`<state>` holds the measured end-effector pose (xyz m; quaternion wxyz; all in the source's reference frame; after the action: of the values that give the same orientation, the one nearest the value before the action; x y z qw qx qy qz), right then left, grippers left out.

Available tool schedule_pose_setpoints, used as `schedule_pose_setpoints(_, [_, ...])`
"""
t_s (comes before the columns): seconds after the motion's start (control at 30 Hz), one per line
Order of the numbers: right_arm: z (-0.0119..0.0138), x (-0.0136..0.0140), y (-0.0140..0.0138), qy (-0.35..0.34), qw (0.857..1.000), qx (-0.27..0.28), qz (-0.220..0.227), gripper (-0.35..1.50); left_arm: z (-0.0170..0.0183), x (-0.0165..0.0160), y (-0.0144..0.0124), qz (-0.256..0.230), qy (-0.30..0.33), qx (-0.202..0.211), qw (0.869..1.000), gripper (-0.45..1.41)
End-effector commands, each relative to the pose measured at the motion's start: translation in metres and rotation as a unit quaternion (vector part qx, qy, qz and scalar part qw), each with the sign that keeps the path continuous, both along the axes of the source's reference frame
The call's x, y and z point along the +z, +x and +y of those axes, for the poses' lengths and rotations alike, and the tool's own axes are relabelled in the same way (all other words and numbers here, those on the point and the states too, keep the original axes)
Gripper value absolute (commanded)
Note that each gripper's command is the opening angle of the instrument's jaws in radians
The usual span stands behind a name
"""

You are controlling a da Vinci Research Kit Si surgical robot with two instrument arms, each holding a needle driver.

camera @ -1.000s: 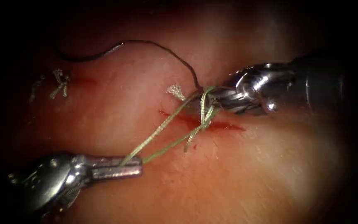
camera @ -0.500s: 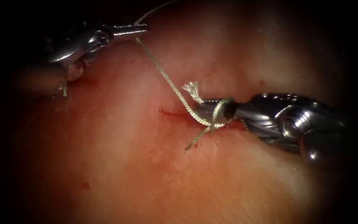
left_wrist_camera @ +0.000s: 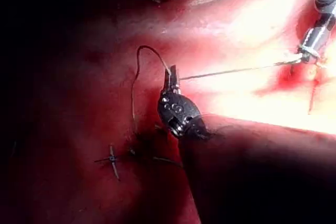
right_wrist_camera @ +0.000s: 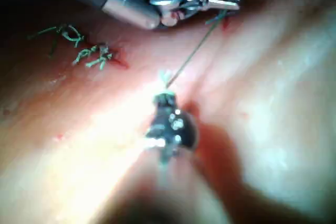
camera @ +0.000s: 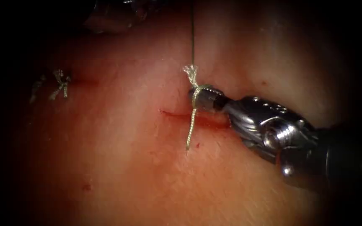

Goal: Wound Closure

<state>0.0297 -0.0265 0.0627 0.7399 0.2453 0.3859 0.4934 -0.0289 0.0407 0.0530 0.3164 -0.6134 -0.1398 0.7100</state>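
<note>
Right pincer (camera: 204,97) first, since it sits nearest: its jaws are pressed together on the short frayed end of the thread (camera: 193,113), just above the cut (camera: 197,120), with a loop of thread wrapped around the jaw tips. My right wrist view shows that pincer (right_wrist_camera: 167,100) with the pale tuft of the thread's end (right_wrist_camera: 165,77) poking out just past its tips. From the loop one strand drops across the cut and ends on the tissue (camera: 147,167) just below it, where the red fluid (camera: 208,121) pools along the slit. Another strand rises straight from the loop toward the upper edge of the endoscope view, pulled taut.

Farther off, my left pincer (left_wrist_camera: 172,77) is pinched on that long strand (left_wrist_camera: 236,70), which runs in a tight line from its tips to the right pincer (left_wrist_camera: 310,51) at the cut. Beyond its tips a dark tail of thread (left_wrist_camera: 137,66) curls in an arc over the tissue. I cannot make out the needle along it.

Well to the left of the cut, the tufts of an earlier stitch (camera: 59,83) lie on the tissue, with cut ends (right_wrist_camera: 86,51) spread beside them.
</note>
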Motion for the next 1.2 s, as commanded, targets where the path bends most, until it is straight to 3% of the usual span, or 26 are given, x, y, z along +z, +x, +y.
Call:
schedule_pose_setpoints(0.03, [-0.0015, 0.0003, 0.0003, 0.000, 1.000, -0.008, 0.004, -0.35, 0.0013, 0.0010, -0.0013, -0.002, 0.002, 0.000, 1.000, -0.45])
schedule_pose_setpoints(0.23, [-0.0034, -0.0002, -0.0002, -0.006, 0.999, -0.008, 0.034, -0.35, 0.0018, 0.0019, -0.0023, -0.005, 0.004, 0.001, 1.000, -0.45])
schedule_pose_setpoints(0.3, [-0.0038, -0.0006, 0.0000, -0.057, 0.997, -0.018, 0.056, -0.35, 0.0014, 0.0023, -0.0023, -0.004, 0.005, 0.001, 1.000, -0.45])
schedule_pose_setpoints(0.63, [-0.0044, -0.0008, 0.0016, -0.131, 0.986, -0.054, 0.088, -0.35, 0.0014, 0.0025, -0.0022, -0.003, 0.005, 0.004, 1.000, -0.45])
schedule_pose_setpoints(0.8, [-0.0044, -0.0004, 0.0019, -0.244, 0.956, -0.130, 0.099, -0.35, 0.0013, 0.0024, -0.0023, -0.003, 0.005, 0.005, 1.000, -0.45])
schedule_pose_setpoints(0.9, [-0.0044, -0.0001, 0.0023, -0.255, 0.952, -0.135, 0.098, -0.35, 0.0014, 0.0023, -0.0023, -0.004, 0.006, 0.005, 1.000, -0.45])
schedule_pose_setpoints(0.93, [-0.0046, 0.0000, 0.0025, -0.235, 0.958, -0.127, 0.101, 0.64, 0.0014, 0.0021, -0.0023, -0.004, 0.007, 0.005, 1.000, -0.45])
schedule_pose_setpoints(0.97, [-0.0047, 0.0001, 0.0025, -0.231, 0.960, -0.125, 0.102, 1.06, 0.0015, 0.0018, -0.0023, -0.005, 0.008, 0.005, 1.000, -0.45])
schedule_pose_setpoints(1.03, [-0.0049, 0.0000, 0.0025, -0.242, 0.956, -0.130, 0.102, 1.30, 0.0017, 0.0011, -0.0022, -0.007, 0.012, 0.005, 1.000, -0.45])
schedule_pose_setpoints(1.07, [-0.0050, -0.0001, 0.0025, -0.272, 0.946, -0.145, 0.101, 1.40, 0.0019, 0.0006, -0.0022, -0.007, 0.015, 0.006, 1.000, -0.45])
schedule_pose_setpoints(1.2, [-0.0057, -0.0014, 0.0020, -0.279, 0.936, -0.172, 0.129, 1.46, 0.0030, -0.0011, -0.0018, -0.013, 0.010, 0.007, 1.000, -0.45])
